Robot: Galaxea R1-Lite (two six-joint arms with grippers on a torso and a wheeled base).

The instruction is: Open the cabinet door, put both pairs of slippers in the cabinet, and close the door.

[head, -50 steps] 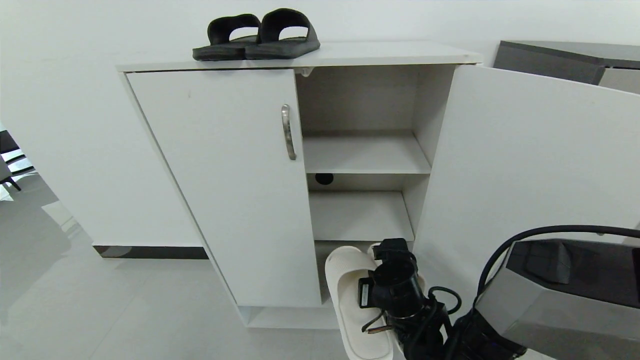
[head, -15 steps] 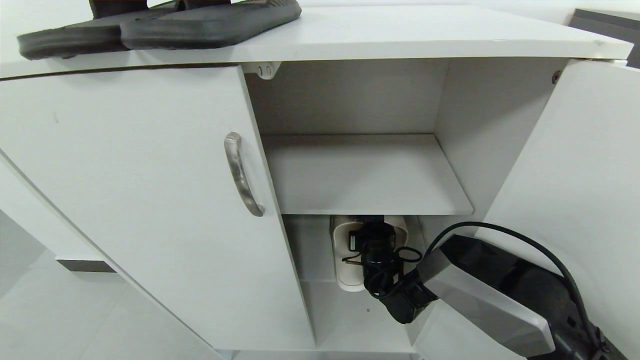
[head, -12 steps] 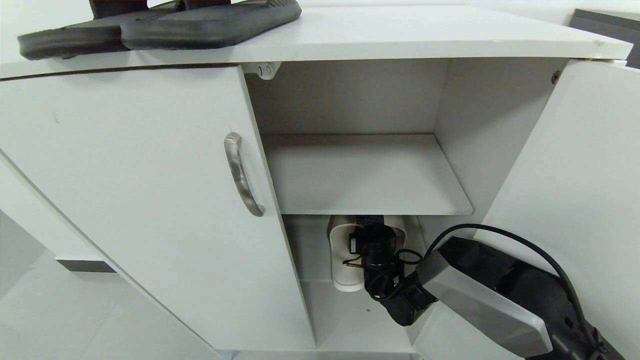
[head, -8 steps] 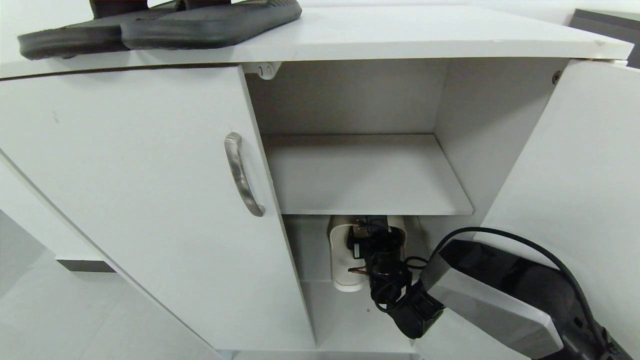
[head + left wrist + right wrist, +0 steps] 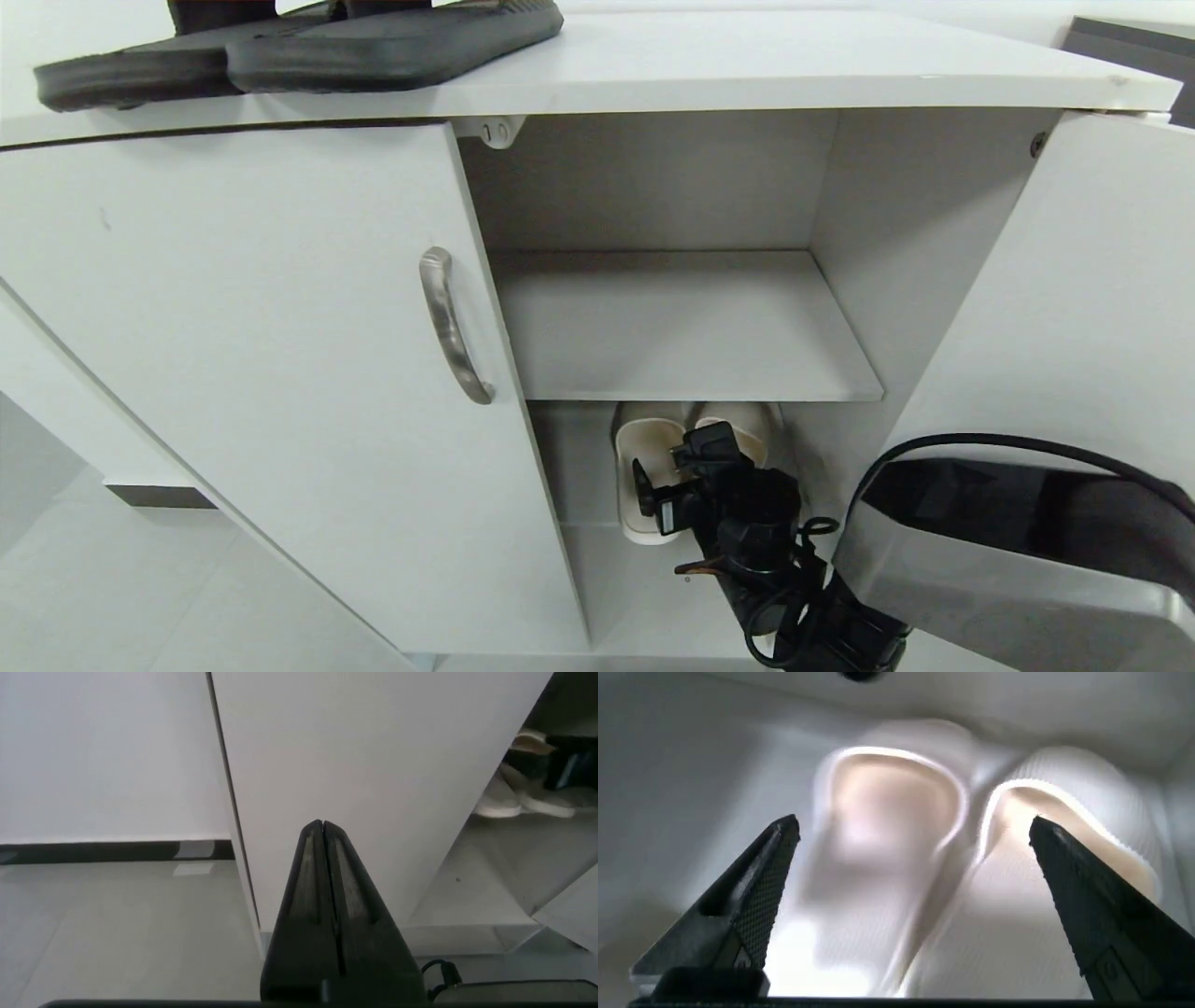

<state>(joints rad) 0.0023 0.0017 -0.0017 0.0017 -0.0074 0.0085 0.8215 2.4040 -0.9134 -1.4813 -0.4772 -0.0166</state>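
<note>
- Right claw [image 5: 915, 833]: released, its fingers spread wide with nothing between them. It sits in the open right half of the cabinet, just in front of the white slippers [image 5: 646, 446].
- White slippers: the pair lies side by side on the level under the shelf [image 5: 681, 327], inside the cabinet. The open heel ends face the claw, and no finger touches them in the right wrist view.
- Black slippers [image 5: 308, 47]: the second pair lies side by side on the cabinet top [image 5: 747, 65], above the left door [image 5: 233, 373], and is untouched.
- Doors: the right door [image 5: 1074, 308] is swung wide open. The left door is closed, with its metal handle [image 5: 453, 327] beside the opening.
- Left claw [image 5: 322, 835]: clenched on nothing, fingers pressed together. It hangs low over the floor [image 5: 112, 924] in front of the closed left door, well apart from both pairs.
- Step in hand, as a judgement: the white pair appears to be delivered and let go, so about half of the stowing is done. The black pair and the door closing remain.
- Next move, as a judgement: the right arm must back straight out, clear of the shelf edge and the open door, without dragging the white pair. A claw must then rise to the cabinet top and grip both black slippers together, probably by their adjoining straps or inner edges. The bare shelf offers room for them.
- Risk: one black slipper may slip free if the grip catches only its neighbour.
</note>
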